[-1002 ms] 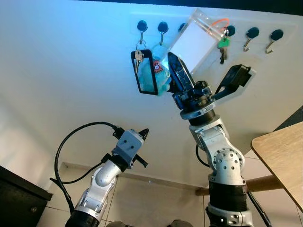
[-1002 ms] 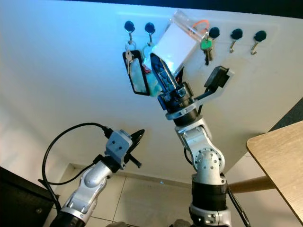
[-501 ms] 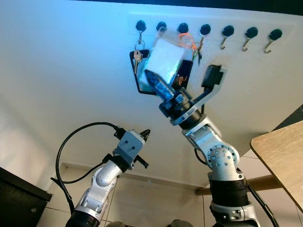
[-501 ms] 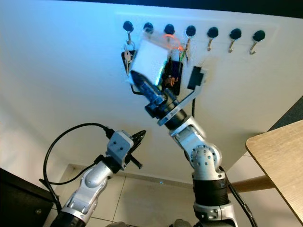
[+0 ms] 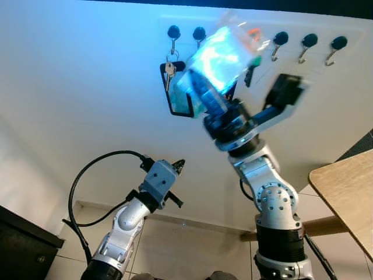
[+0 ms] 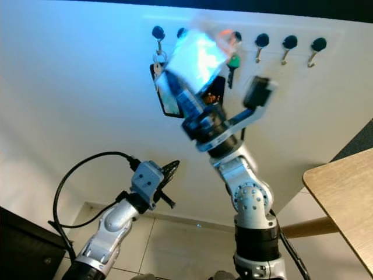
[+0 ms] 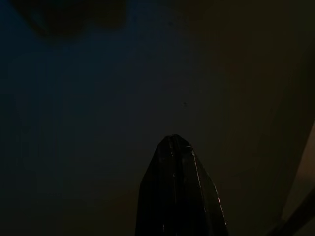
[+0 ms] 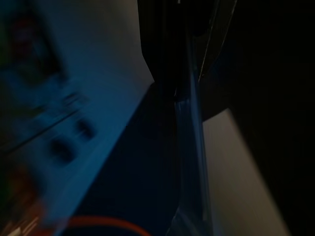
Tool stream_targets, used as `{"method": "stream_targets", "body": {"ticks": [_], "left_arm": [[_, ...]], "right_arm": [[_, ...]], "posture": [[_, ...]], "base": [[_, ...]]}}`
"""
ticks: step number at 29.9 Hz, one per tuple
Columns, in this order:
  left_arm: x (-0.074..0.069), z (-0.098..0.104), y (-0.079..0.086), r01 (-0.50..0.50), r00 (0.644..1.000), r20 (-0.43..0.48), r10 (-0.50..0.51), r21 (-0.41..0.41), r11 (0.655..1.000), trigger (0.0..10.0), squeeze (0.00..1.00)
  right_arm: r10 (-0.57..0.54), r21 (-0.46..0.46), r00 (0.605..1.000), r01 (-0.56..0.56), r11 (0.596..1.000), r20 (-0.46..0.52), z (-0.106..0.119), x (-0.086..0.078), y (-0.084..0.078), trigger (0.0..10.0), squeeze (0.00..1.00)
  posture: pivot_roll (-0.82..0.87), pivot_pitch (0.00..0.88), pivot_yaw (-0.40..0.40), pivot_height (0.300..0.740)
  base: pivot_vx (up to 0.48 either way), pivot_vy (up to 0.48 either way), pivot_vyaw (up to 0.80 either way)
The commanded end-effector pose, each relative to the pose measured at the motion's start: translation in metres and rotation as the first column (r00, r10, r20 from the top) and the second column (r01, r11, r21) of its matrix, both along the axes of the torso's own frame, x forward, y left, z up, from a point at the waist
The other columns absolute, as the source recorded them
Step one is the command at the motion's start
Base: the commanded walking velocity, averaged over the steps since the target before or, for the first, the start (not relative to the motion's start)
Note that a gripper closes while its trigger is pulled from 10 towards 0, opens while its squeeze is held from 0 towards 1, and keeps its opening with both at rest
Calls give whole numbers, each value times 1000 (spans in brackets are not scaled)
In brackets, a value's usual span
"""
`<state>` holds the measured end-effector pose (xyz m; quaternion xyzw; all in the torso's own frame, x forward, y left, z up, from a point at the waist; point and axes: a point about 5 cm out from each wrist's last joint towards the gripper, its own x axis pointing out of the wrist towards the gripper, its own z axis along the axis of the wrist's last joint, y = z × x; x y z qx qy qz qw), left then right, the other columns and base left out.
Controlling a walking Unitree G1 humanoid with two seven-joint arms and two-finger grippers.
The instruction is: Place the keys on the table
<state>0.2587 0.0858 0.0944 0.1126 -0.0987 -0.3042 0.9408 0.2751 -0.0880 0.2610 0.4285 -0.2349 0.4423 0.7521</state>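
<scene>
My right gripper is raised to the wall hook rack and is shut on a clear plastic key tag, blurred by motion. An orange ring and a green key dangle from the tag's far corner, close to the hooks; whether the ring hangs on a hook I cannot tell. The right wrist view shows the tag's clear edge along the dark finger. A silver key with a black-framed tag hangs on the leftmost hook. My left gripper is shut and empty, low in front of the wall, with its fingertips together.
A wooden table juts in at the right, below the rack. A black cabinet corner stands at the lower left. Tiled floor lies below the white wall. Bare hooks remain at the rack's right end.
The right arm swung the clear tag left across the rack, then back to the right, with the green key swinging along. The left arm has stayed still.
</scene>
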Motion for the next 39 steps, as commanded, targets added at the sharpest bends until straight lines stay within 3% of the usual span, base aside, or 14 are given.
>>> {"method": "stream_targets", "body": {"ticks": [1, 2, 3, 11, 13, 20, 25, 28, 31, 33, 37, 39], "left_arm": [[-2, 1, -2, 9, 1000, 8, -9, -16, 1000, 10000, 0], [-2, 1, -2, 9, 1000, 8, -9, -16, 1000, 10000, 0], [-1, 1, -3, 13, 1000, 7, -13, -16, 1000, 10000, 0], [-1, 2, -3, 18, 1000, 7, -18, -15, 1000, 10000, 0], [-1, 2, -3, 20, 1000, 8, -19, -13, 1000, 10000, 0], [-2, 1, -3, 16, 1000, 8, -16, -12, 1000, 10000, 0], [-3, 1, -2, 15, 1000, 9, -15, -12, 1000, 10000, 0], [-2, 1, -3, 16, 1000, 12, -16, -13, 1000, 10000, 0], [-2, 2, -3, 17, 1000, 12, -16, -13, 1000, 10000, 0], [-2, 1, -2, 18, 1000, 12, -17, -13, 1000, 10000, 0], [-3, 1, -2, 18, 1000, 12, -18, -13, 1000, 10000, 0], [-2, 1, -2, 14, 1000, 12, -14, -13, 1000, 10000, 0]], "right_arm": [[-73, 6, 997, 73, 997, 1, 4, 2, -7, 10000, 0], [-73, 6, 997, 73, 997, 1, 4, 2, -7, 10000, 0], [-139, -7, 990, 139, 990, -15, 3, 6, -13, 10000, 0], [-229, 45, 973, 229, 972, -25, 10, 12, -27, 10000, 0], [-294, 44, 954, 297, 954, -59, 10, 19, -35, 10000, 0], [-328, 84, 942, 332, 939, -67, 15, 22, -42, 10000, 0], [-288, 53, 958, 288, 956, -3, 20, 18, -36, 10000, 0], [-143, 29, 987, 142, 990, 67, 23, 5, -18, 10000, 0], [-97, 21, 992, 96, 995, 84, 23, 1, -14, 10000, 0], [-6, -14, 994, 7, 1000, 110, 18, -9, -4, 10000, 0], [26, -53, 993, -20, 998, 113, 12, -15, 3, 10000, 0], [-68, -144, 996, 75, 987, 54, -7, -10, 7, 10000, 0]], "posture": [[30, 73, 20, 740], [30, 73, 20, 740], [27, 73, 23, 740], [28, 74, 24, 740], [30, 73, 22, 740], [35, 71, 17, 740], [34, 70, 17, 740], [35, 69, 17, 740], [35, 69, 17, 740], [35, 67, 18, 740], [35, 67, 18, 740], [35, 67, 18, 740]], "base": [[0, 0, 0], [0, 0, 0], [0, 0, 0], [0, 0, 0], [0, 0, 0], [0, 0, 0], [0, 0, 0], [0, 0, 0], [0, 0, 0], [0, 0, 0], [0, 0, 0], [0, 0, 0]]}}
